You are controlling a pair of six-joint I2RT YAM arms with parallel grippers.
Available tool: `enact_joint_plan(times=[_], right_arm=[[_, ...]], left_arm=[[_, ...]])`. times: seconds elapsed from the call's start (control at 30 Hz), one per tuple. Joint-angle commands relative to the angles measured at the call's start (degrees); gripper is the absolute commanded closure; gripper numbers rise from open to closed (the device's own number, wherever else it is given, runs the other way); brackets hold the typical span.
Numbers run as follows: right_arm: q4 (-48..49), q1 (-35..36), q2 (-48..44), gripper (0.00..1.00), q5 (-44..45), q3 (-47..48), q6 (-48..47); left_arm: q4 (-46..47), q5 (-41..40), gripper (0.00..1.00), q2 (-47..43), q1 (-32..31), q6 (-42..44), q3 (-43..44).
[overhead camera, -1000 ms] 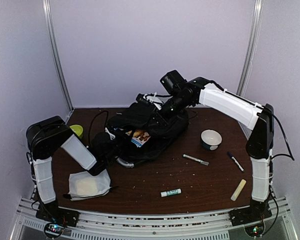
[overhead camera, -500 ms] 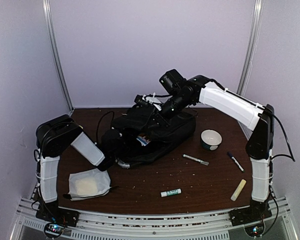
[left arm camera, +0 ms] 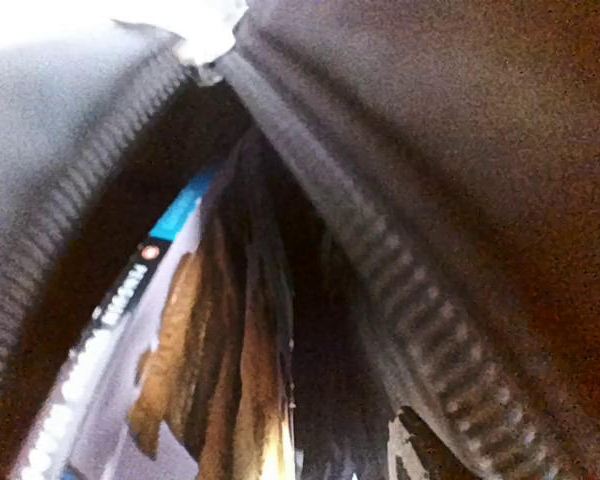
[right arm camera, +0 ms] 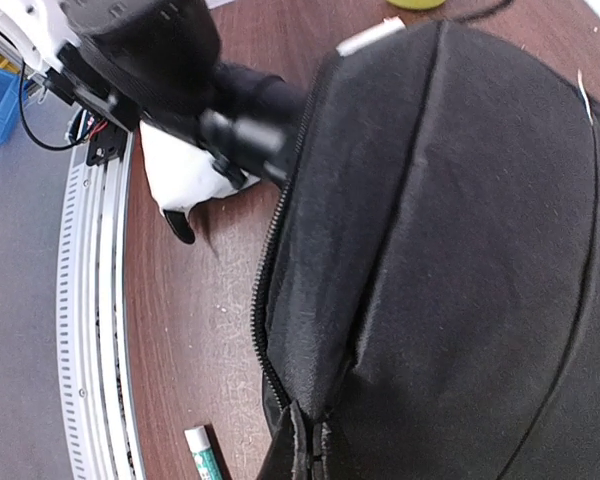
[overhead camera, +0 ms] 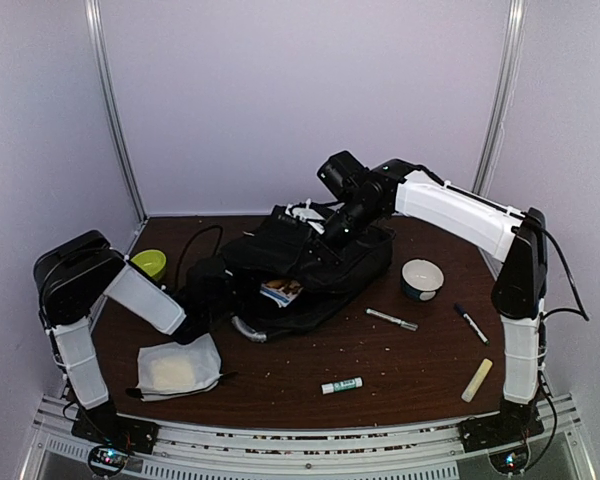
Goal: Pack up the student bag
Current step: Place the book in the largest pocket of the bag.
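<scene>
The student bag (overhead camera: 325, 262), a big black backpack, lies at the table's middle with its zipped mouth facing left. My right gripper (overhead camera: 333, 228) is shut on a fold of the bag's top fabric (right arm camera: 312, 440) and holds the flap up. My left gripper (overhead camera: 220, 288) reaches into the bag's mouth, and its tips are hidden behind the zipper edge (right arm camera: 272, 250). The left wrist view looks inside the bag between the two zipper rows (left arm camera: 400, 300). There it shows a printed packet (left arm camera: 170, 380) with blue and brown on it. The packet (overhead camera: 280, 291) also peeks out in the top view.
A white pouch (overhead camera: 178, 368) lies front left, and a green object (overhead camera: 148, 263) lies behind the left arm. A green-labelled stick (overhead camera: 341, 385) lies near the front. A bowl (overhead camera: 422, 278), a pen (overhead camera: 391, 319), a marker (overhead camera: 471, 323) and a pale stick (overhead camera: 477, 380) lie right. Black cables trail at the back.
My left arm's elbow has swung left and lower while its gripper stays at the bag's mouth. The bag's flap has shifted, and the packet shows more in the opening than half a second ago.
</scene>
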Motion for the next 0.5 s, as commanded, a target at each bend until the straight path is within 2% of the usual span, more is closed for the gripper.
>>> enact_joint_plan(times=[0.0,0.2,0.23,0.47], right_arm=[[2.23,-2.19,-1.69,1.00,3.90,-2.09,-1.47],[2.35,-3.21,-1.43,1.00,5.01,-2.36,-1.88],[2.47,-3.20,-1.43,1.00,4.61,-2.25,-1.76],[2.21,-2.91,-0.68,1.00,3.53,-0.15,-0.79]], left_arm=[[-2.74,2.61,0.43,-7.24,0.05,3.43,-5.77],[-7.83,3.16,0.40,-11.96,-0.01,8.37,-9.59],[-6.35,2.93,0.41,-11.14,-0.05,8.34,-9.35],[9.00,0.91,0.76,2.51,-0.81,5.15,-0.39]])
